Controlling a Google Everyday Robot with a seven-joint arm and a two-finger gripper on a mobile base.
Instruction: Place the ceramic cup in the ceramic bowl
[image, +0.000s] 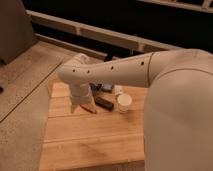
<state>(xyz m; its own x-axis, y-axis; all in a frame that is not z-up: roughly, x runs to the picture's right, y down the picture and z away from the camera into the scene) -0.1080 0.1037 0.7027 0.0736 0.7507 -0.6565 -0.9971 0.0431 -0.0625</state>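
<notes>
The ceramic cup (124, 102) is small and cream-white. It stands upright on the wooden table (90, 145), right of centre. My white arm (115, 72) reaches in from the right and bends down at the table's back left. The gripper (81, 105) hangs there well above the wood, well left of the cup and apart from it. The ceramic bowl does not show plainly. A dark shape (96, 88) peeks out just behind my wrist, and I cannot tell what it is.
A black rectangular block (104, 103) lies between the gripper and the cup. An orange-brown object (90, 108) lies by the gripper. A slim white object (118, 90) stands behind the cup. Speckled floor (25, 100) lies to the left, a dark rail (100, 37) behind.
</notes>
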